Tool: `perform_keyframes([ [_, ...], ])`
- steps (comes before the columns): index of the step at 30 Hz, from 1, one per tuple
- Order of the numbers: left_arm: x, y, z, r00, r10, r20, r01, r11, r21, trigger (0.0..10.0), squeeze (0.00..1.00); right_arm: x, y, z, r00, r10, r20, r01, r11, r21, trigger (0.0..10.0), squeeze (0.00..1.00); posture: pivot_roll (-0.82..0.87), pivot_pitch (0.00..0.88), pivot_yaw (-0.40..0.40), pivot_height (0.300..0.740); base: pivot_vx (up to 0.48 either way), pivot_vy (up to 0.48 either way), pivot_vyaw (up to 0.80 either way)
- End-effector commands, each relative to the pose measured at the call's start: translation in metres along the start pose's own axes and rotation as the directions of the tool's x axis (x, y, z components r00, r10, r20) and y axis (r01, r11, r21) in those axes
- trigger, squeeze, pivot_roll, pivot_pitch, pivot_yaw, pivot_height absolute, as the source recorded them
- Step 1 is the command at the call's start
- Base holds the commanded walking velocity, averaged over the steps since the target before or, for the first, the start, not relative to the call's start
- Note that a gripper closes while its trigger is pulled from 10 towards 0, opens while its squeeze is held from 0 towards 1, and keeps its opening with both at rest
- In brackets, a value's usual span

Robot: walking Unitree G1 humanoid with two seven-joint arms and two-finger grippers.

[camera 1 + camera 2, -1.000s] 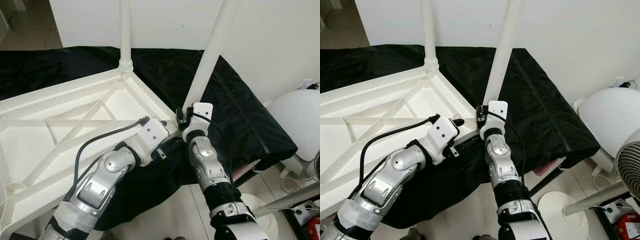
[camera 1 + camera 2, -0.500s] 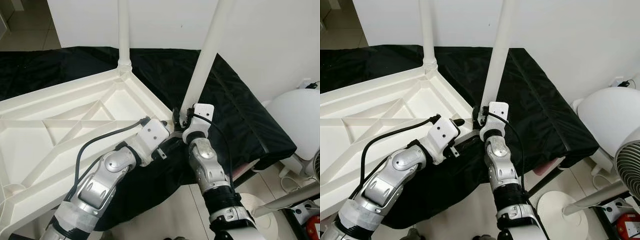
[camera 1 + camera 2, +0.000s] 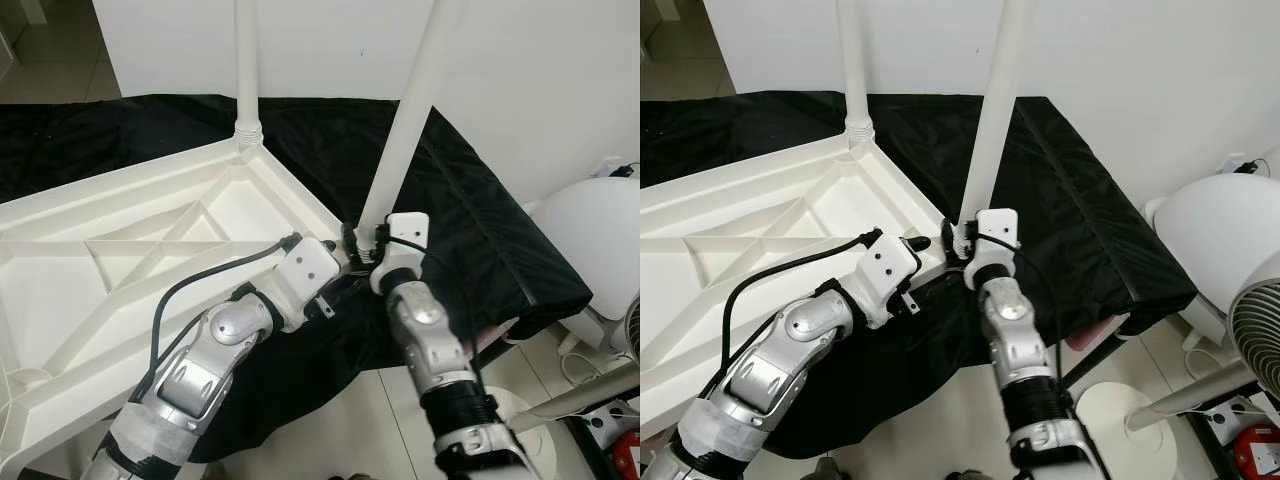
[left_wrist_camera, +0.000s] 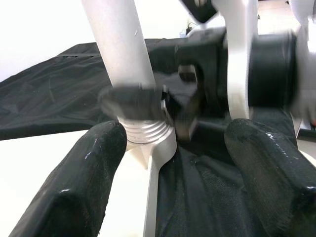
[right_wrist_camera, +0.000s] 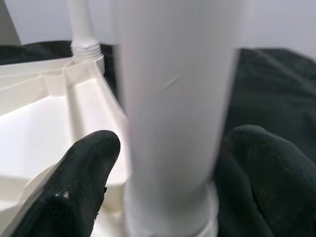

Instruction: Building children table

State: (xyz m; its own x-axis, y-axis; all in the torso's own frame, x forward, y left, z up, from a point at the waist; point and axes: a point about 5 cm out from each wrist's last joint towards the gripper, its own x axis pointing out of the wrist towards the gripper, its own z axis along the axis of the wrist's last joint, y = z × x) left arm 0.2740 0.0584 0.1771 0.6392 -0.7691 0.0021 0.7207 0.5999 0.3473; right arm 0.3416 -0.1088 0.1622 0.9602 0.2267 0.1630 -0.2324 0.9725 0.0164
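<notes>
Right tool around table leg, black cloth

tabletop lies on cloth, legs upright.

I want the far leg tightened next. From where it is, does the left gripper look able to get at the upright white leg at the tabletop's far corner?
Probably yes. The left gripper sits open at the near corner by the leaning white leg. The far upright white leg stands along the white tabletop's edge, with nothing between.

Open left pincer faces white leg's threaded base.
</notes>
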Motion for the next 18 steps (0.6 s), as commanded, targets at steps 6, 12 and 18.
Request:
perform_keyframes([
  [6,-0.012,-0.002,0.003,0.988,-0.150,0.029,0.151,0.987,-0.060,10.0,0.00,0.004,-0.023,0.002,0.978,0.204,-0.045,-0.205,0.979,-0.015,10.0,0.00,0.06,0.043,-0.059,0.740,0.000,0.000,0.00],
  [12,-0.027,0.011,0.007,0.986,-0.164,0.025,0.165,0.982,-0.096,10.0,0.00,0.005,-0.039,-0.002,0.939,0.331,-0.098,-0.333,0.943,-0.007,10.0,0.00,0.07,0.052,-0.059,0.740,0.000,0.000,0.00],
  [18,-0.031,0.015,0.003,0.988,-0.153,0.000,0.153,0.985,-0.075,10.0,0.00,0.006,-0.046,-0.008,0.892,0.428,-0.146,-0.431,0.902,0.007,10.0,0.00,0.08,0.053,-0.060,0.740,0.000,0.000,0.00],
])
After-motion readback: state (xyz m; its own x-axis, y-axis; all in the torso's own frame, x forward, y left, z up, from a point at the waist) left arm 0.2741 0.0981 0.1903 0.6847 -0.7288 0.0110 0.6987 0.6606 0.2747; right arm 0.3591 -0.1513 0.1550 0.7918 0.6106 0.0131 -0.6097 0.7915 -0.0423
